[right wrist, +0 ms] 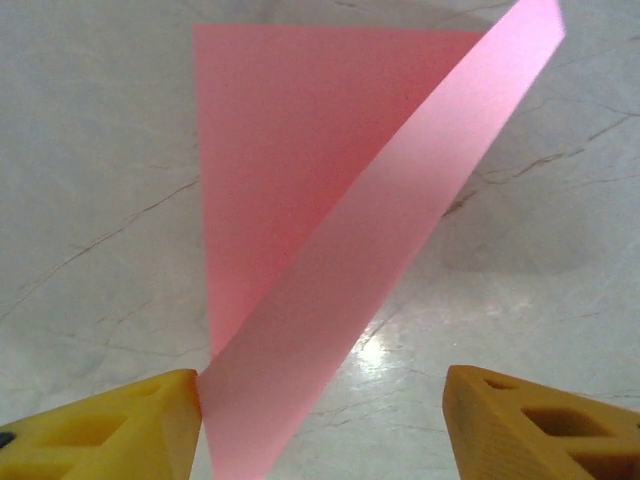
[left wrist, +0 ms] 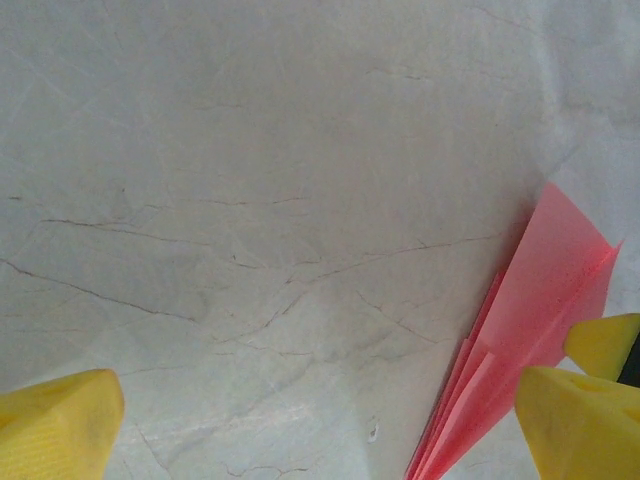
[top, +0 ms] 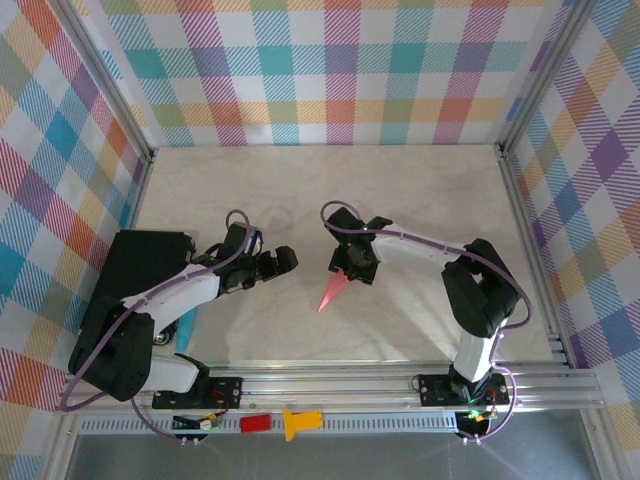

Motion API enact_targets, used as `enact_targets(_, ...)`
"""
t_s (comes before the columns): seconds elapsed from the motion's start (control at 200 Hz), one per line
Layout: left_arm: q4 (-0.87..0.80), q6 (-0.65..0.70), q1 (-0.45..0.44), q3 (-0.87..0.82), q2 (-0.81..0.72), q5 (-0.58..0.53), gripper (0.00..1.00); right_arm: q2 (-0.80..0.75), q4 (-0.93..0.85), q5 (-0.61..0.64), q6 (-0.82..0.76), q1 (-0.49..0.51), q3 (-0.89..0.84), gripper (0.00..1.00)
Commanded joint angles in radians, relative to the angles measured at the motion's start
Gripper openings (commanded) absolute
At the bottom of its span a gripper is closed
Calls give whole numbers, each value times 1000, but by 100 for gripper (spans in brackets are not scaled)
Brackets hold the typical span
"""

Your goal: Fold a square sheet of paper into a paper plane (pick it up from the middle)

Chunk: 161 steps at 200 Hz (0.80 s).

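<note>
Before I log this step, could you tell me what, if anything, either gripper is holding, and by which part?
Nothing is held: the left gripper and right gripper both stand open. The paper plane has a raised flap that only touches one right finger.

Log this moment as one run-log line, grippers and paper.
left gripper: open, beside paper plane | right gripper: open, over paper plane | paper plane: folded, on table, one flap raised

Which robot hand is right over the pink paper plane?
The right gripper: it sits over the wide end of the paper plane, while the left gripper is beside it.
</note>
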Motion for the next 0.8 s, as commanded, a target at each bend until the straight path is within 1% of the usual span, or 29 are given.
enact_targets(0.0, 30, 15, 13, -12, 18, 30, 100, 7, -86, 33, 66, 6, 22, 62)
enact_targets(0.105, 44, 9, 13, -9, 34, 47, 100, -15, -85, 45, 92, 7, 1, 59)
enact_targets(0.205, 54, 0, 13, -8, 42, 58, 100, -38, -74, 48, 110, 7, -20, 53)
enact_targets(0.27, 59, -6, 13, -8, 44, 65, 100, -48, -59, 40, 118, 6, -35, 47)
enact_targets(0.375, 62, -10, 13, -5, 48, 74, 100, -53, -34, 21, 131, 6, -55, 42)
enact_targets(0.635, 74, -26, 13, 1, 59, 98, 100, -61, 11, -9, 167, 6, -95, 36)
enact_targets(0.68, 75, -27, 14, 3, 59, 102, 100, -63, 18, -6, 168, 7, -101, 34)
enact_targets(0.8, 80, -37, 13, 5, 60, 110, 100, -70, 35, 9, 166, 7, -109, 22)
